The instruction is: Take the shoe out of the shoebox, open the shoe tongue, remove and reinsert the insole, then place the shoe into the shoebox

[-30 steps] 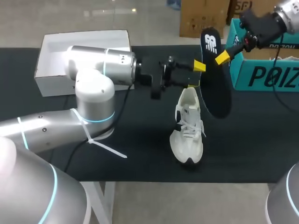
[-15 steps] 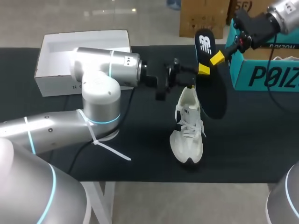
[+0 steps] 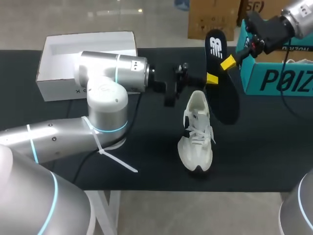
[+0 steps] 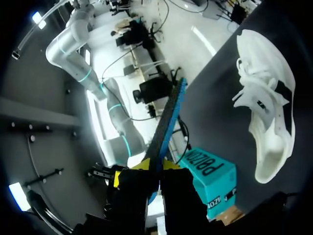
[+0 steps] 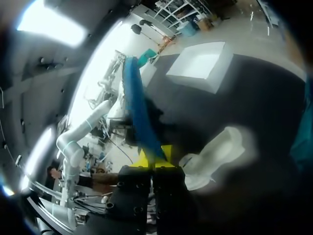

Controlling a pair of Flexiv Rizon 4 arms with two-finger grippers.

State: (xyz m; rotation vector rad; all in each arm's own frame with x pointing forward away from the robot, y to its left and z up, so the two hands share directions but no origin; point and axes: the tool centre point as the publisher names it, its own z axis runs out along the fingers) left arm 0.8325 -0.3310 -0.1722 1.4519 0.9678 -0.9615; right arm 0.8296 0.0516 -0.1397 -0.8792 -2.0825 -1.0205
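While my right gripper clamps the insole, my left gripper pinches it too, above the shoe.

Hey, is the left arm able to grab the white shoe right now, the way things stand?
Probably not yet. The left gripper is shut on the insole, which the right gripper also holds. The shoe lies close by with nothing between, so reach looks fine once it lets go.
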